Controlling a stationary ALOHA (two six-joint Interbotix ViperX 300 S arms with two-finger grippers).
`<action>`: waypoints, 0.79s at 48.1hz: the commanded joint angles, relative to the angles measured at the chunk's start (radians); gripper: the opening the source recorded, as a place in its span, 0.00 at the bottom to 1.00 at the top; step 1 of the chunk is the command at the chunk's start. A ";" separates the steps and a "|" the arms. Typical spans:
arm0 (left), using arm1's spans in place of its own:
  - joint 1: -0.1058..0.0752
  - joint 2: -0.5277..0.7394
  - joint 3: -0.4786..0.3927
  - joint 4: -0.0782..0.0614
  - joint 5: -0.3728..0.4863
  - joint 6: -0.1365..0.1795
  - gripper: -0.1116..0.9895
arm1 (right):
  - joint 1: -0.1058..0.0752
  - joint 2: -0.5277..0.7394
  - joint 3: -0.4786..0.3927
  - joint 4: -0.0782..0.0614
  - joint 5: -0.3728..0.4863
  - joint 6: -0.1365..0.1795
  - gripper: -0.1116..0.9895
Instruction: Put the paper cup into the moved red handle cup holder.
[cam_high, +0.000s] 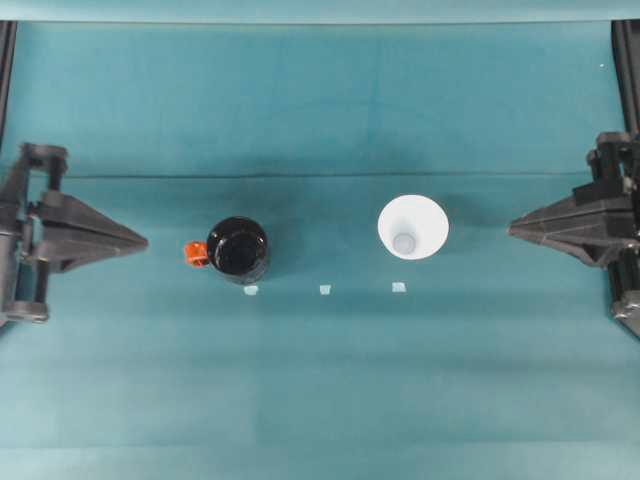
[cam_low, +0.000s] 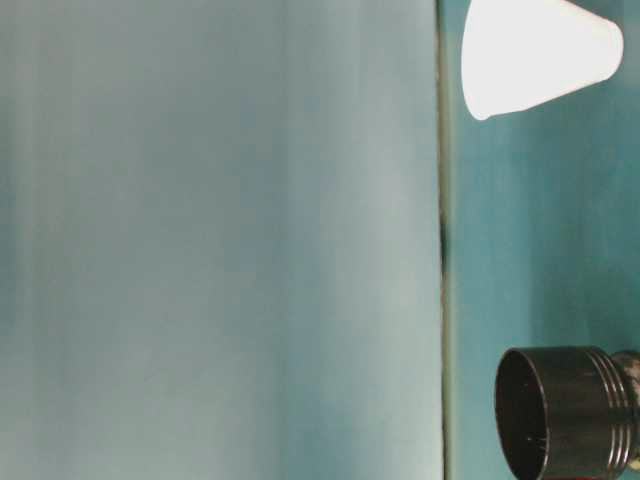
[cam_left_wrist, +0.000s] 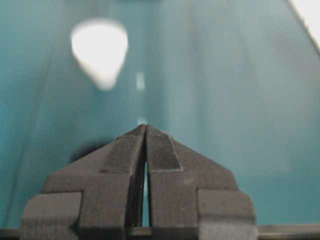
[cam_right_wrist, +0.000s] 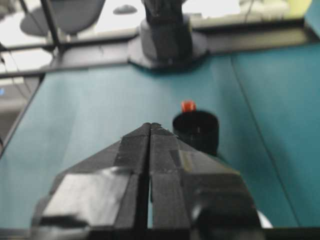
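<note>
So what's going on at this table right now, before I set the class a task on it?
Nothing is being handled yet. The left gripper and right gripper sit shut at opposite edges of the table. The paper cup stands upright, rim up, apart from the red handle cup holder, whose mouth is empty.

Paper cup (cam_high: 412, 227) stands right of red handle cup holder (cam_high: 238, 249), apart

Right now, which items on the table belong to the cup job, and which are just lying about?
Job:
- white tapered paper cup
- glossy black cylindrical holder with orange-red handle

Lying about:
- three small pale tape squares on the teal cloth
</note>
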 joint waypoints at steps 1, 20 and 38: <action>0.011 0.032 -0.054 0.002 0.109 -0.021 0.12 | 0.002 0.005 -0.025 0.003 0.034 0.018 0.00; 0.025 0.130 -0.107 0.002 0.255 -0.069 0.12 | 0.002 0.005 -0.026 0.003 0.100 0.055 0.00; 0.067 0.250 -0.152 0.009 0.316 -0.066 0.12 | -0.003 0.005 -0.025 0.003 0.123 0.058 0.00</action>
